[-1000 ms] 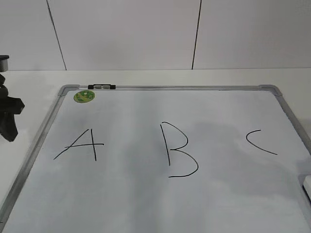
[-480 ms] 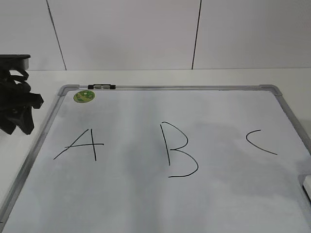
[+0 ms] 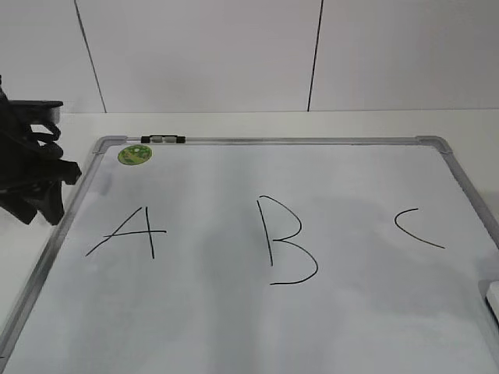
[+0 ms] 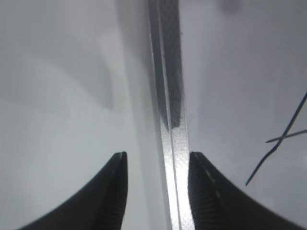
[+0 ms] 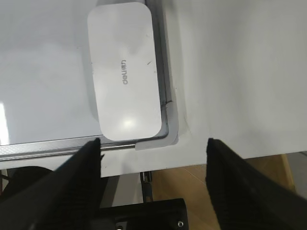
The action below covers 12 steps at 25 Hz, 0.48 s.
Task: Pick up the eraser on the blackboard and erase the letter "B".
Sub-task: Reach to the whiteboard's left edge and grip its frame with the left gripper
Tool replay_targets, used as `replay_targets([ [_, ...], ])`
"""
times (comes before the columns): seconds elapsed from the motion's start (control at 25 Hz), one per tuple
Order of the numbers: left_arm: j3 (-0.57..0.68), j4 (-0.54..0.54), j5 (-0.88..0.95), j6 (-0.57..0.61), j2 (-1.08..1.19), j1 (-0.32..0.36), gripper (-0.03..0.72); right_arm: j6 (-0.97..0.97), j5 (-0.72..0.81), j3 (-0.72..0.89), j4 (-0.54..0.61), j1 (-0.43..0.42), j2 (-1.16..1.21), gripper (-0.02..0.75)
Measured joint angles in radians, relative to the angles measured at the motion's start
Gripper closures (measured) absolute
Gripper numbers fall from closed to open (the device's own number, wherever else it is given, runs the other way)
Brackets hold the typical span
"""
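The blackboard [image 3: 257,327] is a white board in a silver-grey frame, with black letters A [image 3: 129,231], B [image 3: 287,241] and C [image 3: 417,228] and a green sticker [image 3: 134,154]. The white eraser [image 5: 124,70] lies in a board corner by the frame in the right wrist view; only its edge [image 3: 493,291] shows at the exterior view's right. My right gripper [image 5: 153,143] is open and empty, hanging over the table edge just off that corner. My left gripper [image 4: 157,158] is open and empty, straddling the board's left frame [image 4: 172,143]; it also shows in the exterior view [image 3: 35,199].
A small black-and-silver marker [image 3: 163,139] lies on the board's top frame. White table [image 3: 249,123] surrounds the board, with a white panelled wall behind. In the right wrist view the table edge, wooden floor [image 5: 201,184] and a dark base show below.
My left arm has moved right and into view, from the exterior view's left edge to beside the board's left frame. The board, letters and eraser have not moved.
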Motion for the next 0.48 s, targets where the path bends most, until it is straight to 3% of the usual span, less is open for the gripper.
replay_targets([
  [0.48,-0.003,0.007,-0.013,0.000,0.044,-0.006,0.391,0.001,0.000,0.000,0.000,0.000,0.000,0.190],
])
